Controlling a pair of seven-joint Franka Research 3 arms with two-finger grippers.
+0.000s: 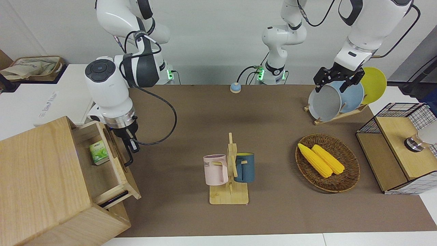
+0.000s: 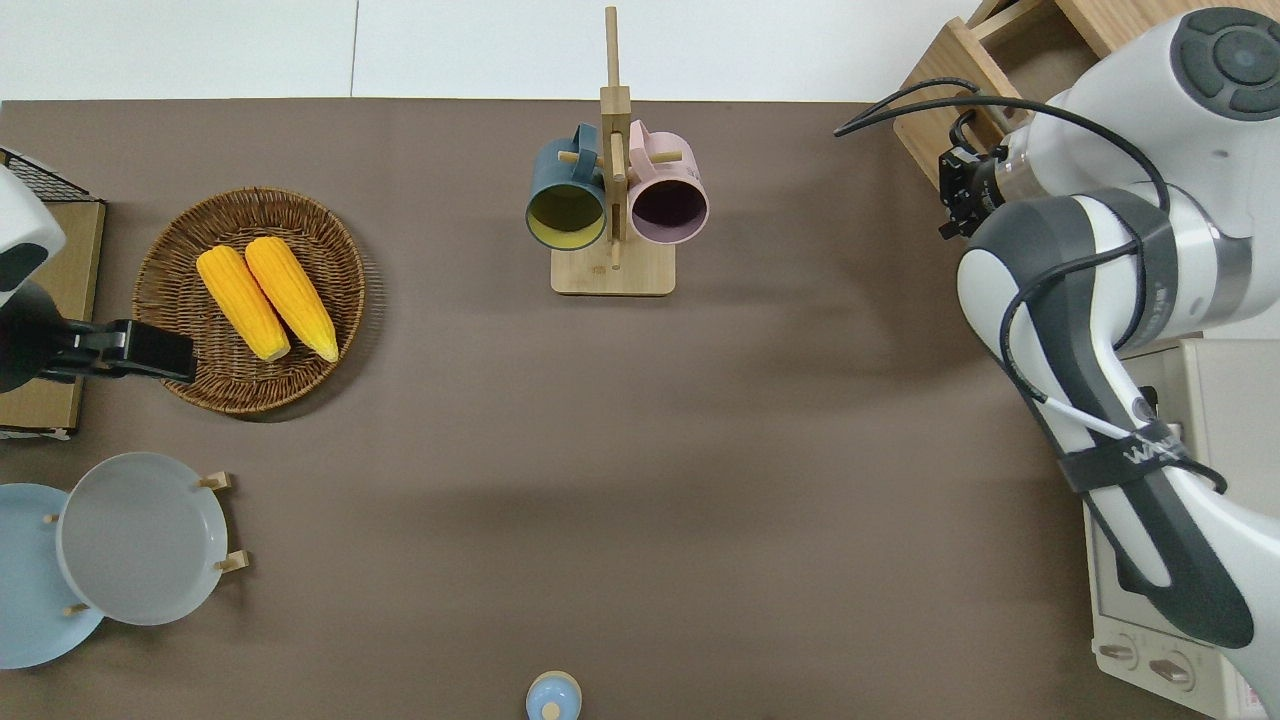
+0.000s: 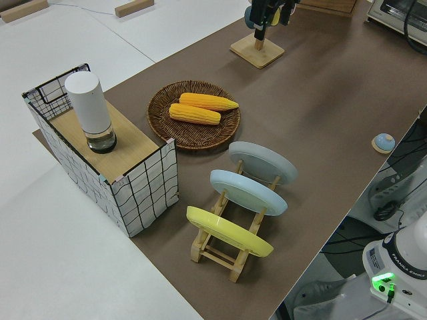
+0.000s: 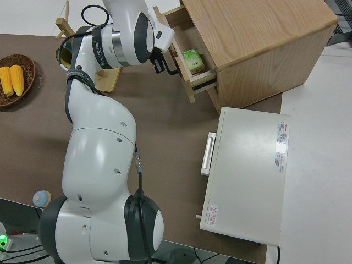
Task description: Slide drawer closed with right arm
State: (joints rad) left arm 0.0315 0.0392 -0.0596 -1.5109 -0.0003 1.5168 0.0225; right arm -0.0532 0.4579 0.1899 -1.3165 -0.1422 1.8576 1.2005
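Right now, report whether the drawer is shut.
Not shut. The drawer juts from the cabinet; a green packet shows inside.

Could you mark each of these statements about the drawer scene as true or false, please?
1. The drawer is fully shut inside the cabinet. False: it is partly open.
2. A small green packet lies in the drawer. True.
3. The right gripper is at the drawer's front, by its black handle. True.
4. The wicker basket holds three corn cobs. False: it holds two corn cobs.
5. A pink mug and a dark blue mug hang on the wooden mug stand. True.
6. The left arm is pushing the drawer. False: the left arm is parked.
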